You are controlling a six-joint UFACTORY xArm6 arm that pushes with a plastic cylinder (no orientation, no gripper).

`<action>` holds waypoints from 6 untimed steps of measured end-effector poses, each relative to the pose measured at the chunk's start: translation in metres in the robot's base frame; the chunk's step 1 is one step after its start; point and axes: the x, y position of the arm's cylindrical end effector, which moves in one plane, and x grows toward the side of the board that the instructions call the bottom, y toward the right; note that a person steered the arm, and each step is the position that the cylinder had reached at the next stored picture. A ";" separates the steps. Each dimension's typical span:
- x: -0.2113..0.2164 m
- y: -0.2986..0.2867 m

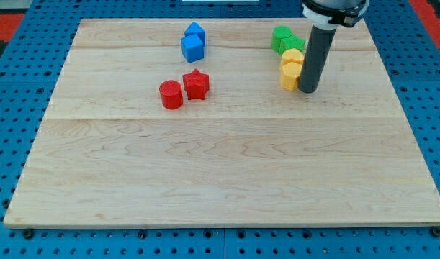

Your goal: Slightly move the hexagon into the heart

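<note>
The yellow hexagon [289,75] lies near the view's top right of the wooden board [220,173], directly below the yellow heart [292,57], and the two yellow blocks touch, stacked in a short column as seen from the camera. My tip [308,90] stands just to the view's right of the hexagon, pressed close against its side; whether it actually touches cannot be told. There is no gripper on the arm, only the straight dark rod [315,57], so nothing opens or closes here. Above the heart, two green blocks [284,39] sit together, their shapes partly hidden behind the heart. Well apart, toward the view's top centre, two blue blocks [194,42] touch each other, the lower one a cube. Below them a red cylinder [171,94] and a red star [196,84] lie side by side.
</note>
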 end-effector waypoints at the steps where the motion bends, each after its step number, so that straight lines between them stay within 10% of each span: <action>1: 0.013 -0.008; 6: 0.020 -0.083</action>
